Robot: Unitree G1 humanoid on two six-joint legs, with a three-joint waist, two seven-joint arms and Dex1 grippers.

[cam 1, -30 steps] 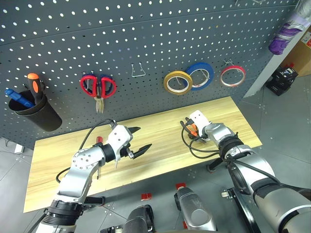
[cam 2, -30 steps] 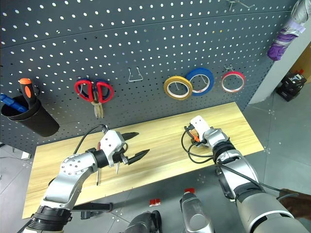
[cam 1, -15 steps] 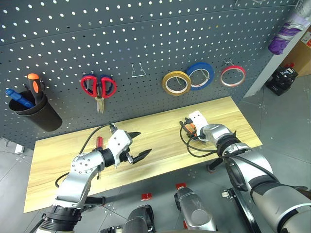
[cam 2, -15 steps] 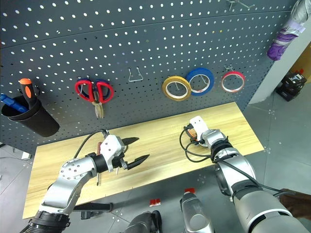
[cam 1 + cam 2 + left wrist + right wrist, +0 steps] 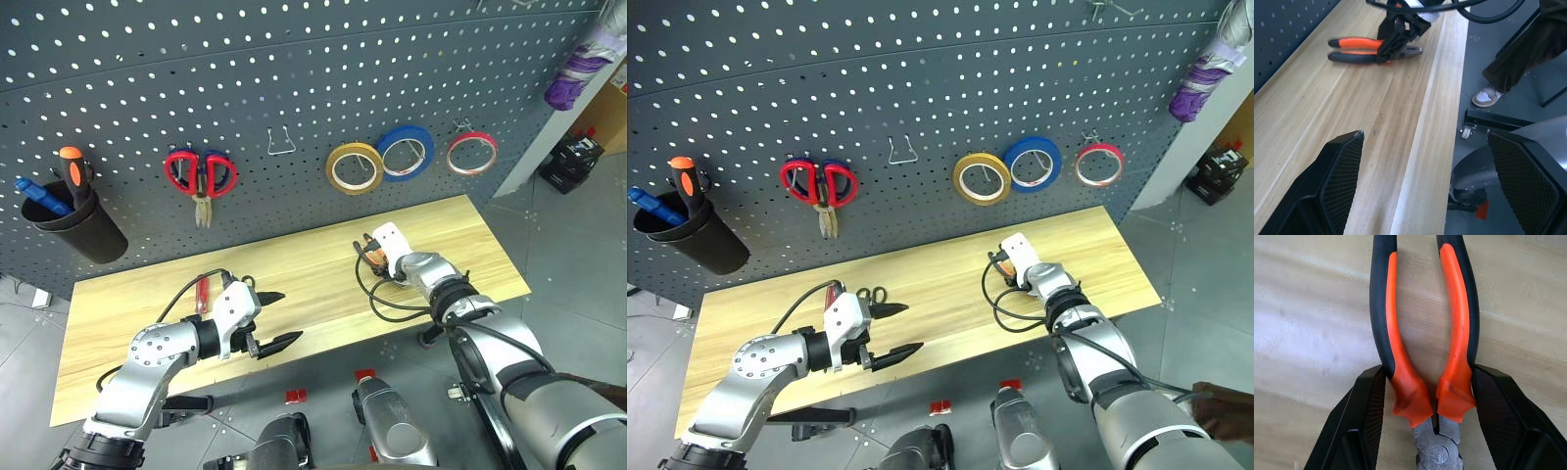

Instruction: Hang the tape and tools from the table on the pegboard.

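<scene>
The orange-and-black pliers [image 5: 1400, 362] lie flat on the right part of the light wood table [image 5: 460, 235]. My right gripper [image 5: 370, 253] is shut on them, one finger pressed against each handle near the pivot. My left gripper [image 5: 289, 315] hovers open and empty over the table's near edge at the left. The red-handled screwdriver [image 5: 201, 291] and the small black scissors [image 5: 872, 294] lie on the table just behind it. The yellowish tape [image 5: 355, 149] hangs on a hook of the dark grey pegboard [image 5: 294, 78]. In the left wrist view the pliers [image 5: 1356, 44] lie far ahead.
Red-handled scissors [image 5: 199, 174], a blue tape ring [image 5: 407, 129] and a red-pink ring [image 5: 472, 135] hang on the pegboard. A bare hook [image 5: 281, 142] sits between them. A black cup [image 5: 78, 230] holds an orange-and-black screwdriver. A person's shoe [image 5: 1488, 95] shows beyond the table's end.
My right gripper has closed onto the pliers' handles and edged left. My left arm has drawn back and down toward the table's near edge, uncovering the black scissors.
</scene>
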